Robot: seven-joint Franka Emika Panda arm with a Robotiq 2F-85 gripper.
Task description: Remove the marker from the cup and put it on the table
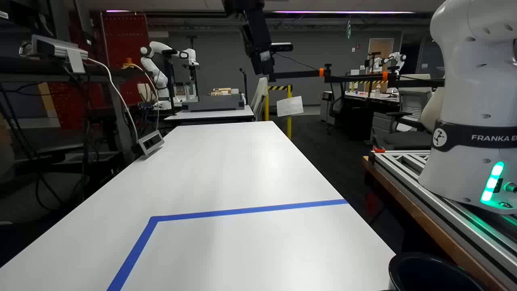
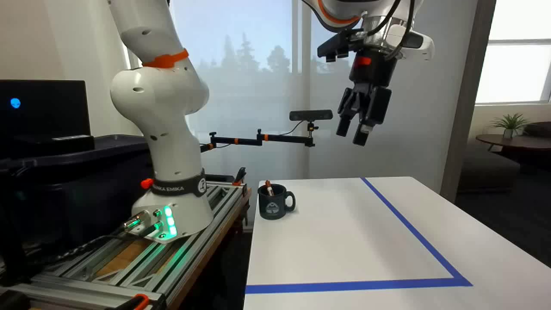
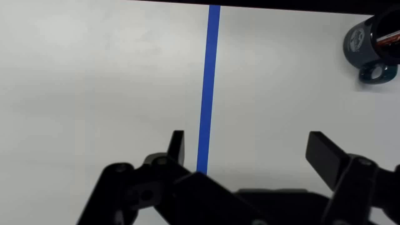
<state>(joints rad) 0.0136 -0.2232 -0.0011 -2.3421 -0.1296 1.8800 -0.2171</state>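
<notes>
The dark cup stands upright on the white table, near the edge by the robot base. The marker leans inside it, its orange-brown end above the rim. In the wrist view the cup is at the upper right, with the marker partly cut off by the frame edge. An exterior view shows only part of the cup, at the bottom right; the marker is not visible there. My gripper is high above the table, apart from the cup. Its fingers are wide apart with nothing between them.
A blue tape line with a corner marks the tabletop. The robot base stands on a metal-framed bench beside the table. A camera on a black arm reaches out behind the cup. A small grey device sits at the table's far edge.
</notes>
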